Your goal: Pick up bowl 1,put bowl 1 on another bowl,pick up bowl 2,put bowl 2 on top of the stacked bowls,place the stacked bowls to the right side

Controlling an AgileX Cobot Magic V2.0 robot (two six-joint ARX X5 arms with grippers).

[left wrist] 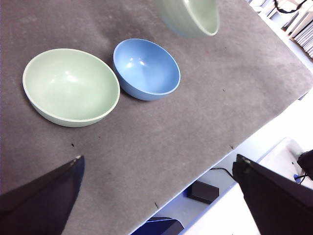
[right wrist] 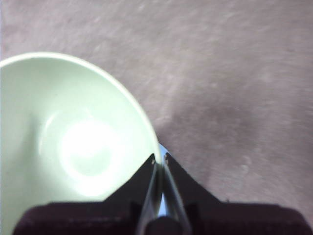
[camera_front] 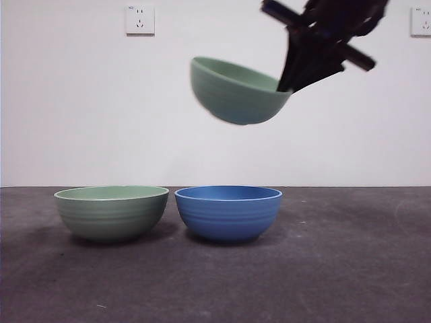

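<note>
A pale green bowl (camera_front: 237,91) hangs tilted in the air, high above the blue bowl (camera_front: 228,212). My right gripper (camera_front: 291,84) is shut on its rim, one jaw inside and one outside, as the right wrist view shows (right wrist: 160,160). The held green bowl (right wrist: 68,147) fills the left part of that view, and its edge shows in the left wrist view (left wrist: 190,17). The blue bowl (left wrist: 145,68) stands on the table beside a second pale green bowl (camera_front: 111,212), which is to its left (left wrist: 71,85). My left gripper (left wrist: 156,196) is open, back from both bowls, holding nothing.
The dark grey table (camera_front: 337,269) stretches to the right of the blue bowl. Its edge (left wrist: 230,147) runs near the left gripper, with a floor and a black box (left wrist: 201,191) beyond. Two wall sockets (camera_front: 139,19) sit on the white wall.
</note>
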